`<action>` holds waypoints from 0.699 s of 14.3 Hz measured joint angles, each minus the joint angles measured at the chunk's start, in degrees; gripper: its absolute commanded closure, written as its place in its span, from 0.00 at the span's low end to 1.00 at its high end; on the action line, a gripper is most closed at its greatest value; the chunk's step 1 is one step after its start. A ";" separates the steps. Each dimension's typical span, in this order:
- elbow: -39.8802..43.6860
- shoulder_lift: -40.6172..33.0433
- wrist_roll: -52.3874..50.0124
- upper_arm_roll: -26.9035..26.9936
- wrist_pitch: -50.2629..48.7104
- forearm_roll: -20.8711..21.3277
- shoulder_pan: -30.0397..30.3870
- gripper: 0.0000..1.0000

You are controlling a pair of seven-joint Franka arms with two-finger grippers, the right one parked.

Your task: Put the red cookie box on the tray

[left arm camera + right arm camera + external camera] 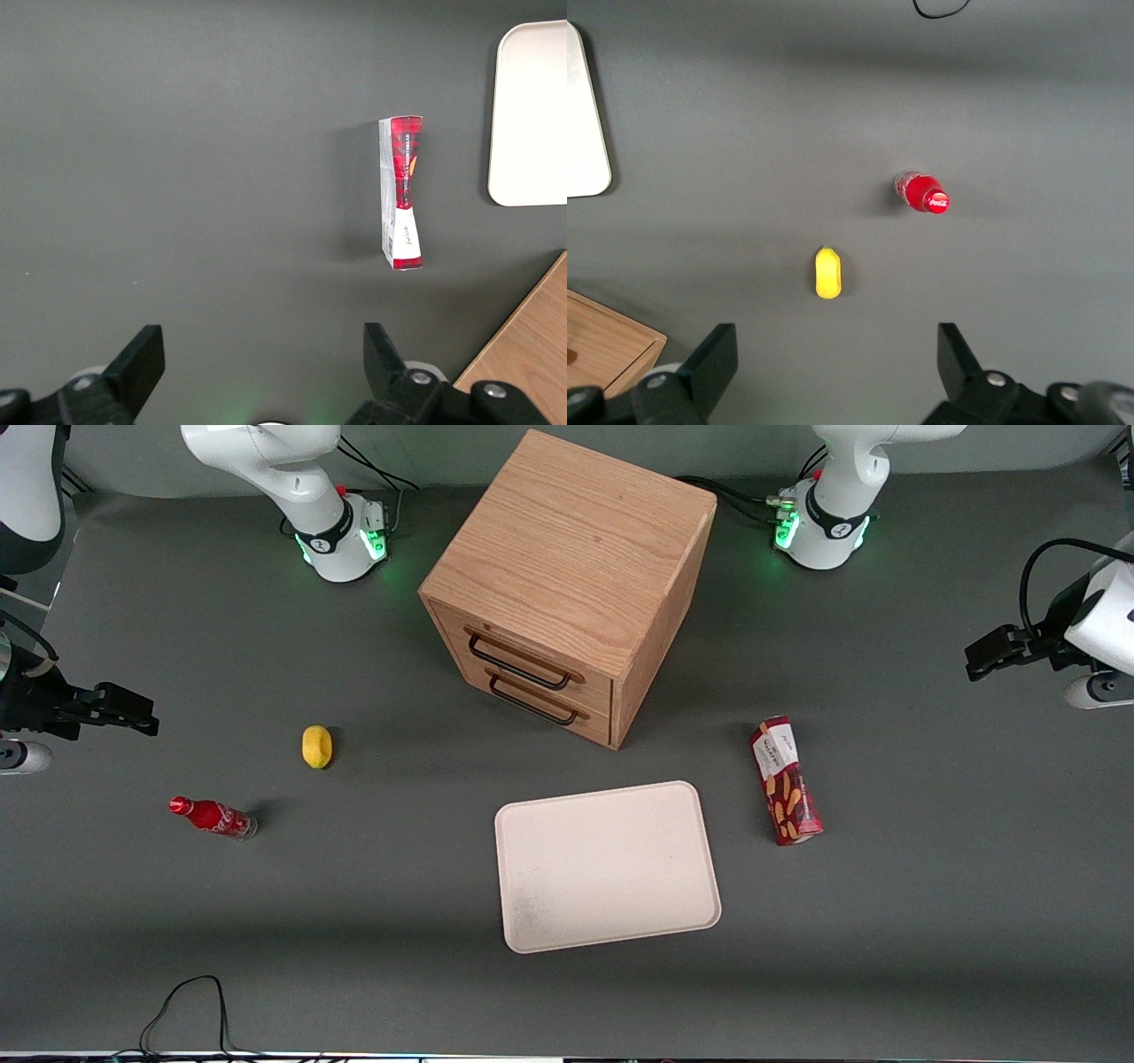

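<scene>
Hovering well above the worktop (930, 921) at the working arm's end, the end effector (997, 654) holds nothing; in the left wrist view its two black fingers (142, 359) stand wide apart over bare worktop, touching nothing. Going across the front view from the parked arm's end, a small red soda bottle (213, 817) lies on its side, a yellow lemon-like fruit (316, 746) sits near it and farther from the camera, and a wooden drawer cabinet (567, 584) stands mid-table. Nearer the camera than the cabinet lies the tray (608, 865), bare. Beside the tray, toward the working arm's end and apart from its rim, the red cookie box (785, 780) lies flat, its white label end pointing away from the camera. The step in hand looks like the reach: the end effector should probably descend over the middle of the carton, fingers straddling its narrow width rather than its length, and close gently, since thin card is likely to crush or twist if pinched near an end.
</scene>
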 measured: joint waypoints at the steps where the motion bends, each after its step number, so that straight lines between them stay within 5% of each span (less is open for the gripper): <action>1: 0.00 -0.03 0.44 0.14 -0.04 0.00 -0.01 0.00; 10: 1.14 -0.05 2.56 0.64 -0.14 -0.13 -0.02 0.00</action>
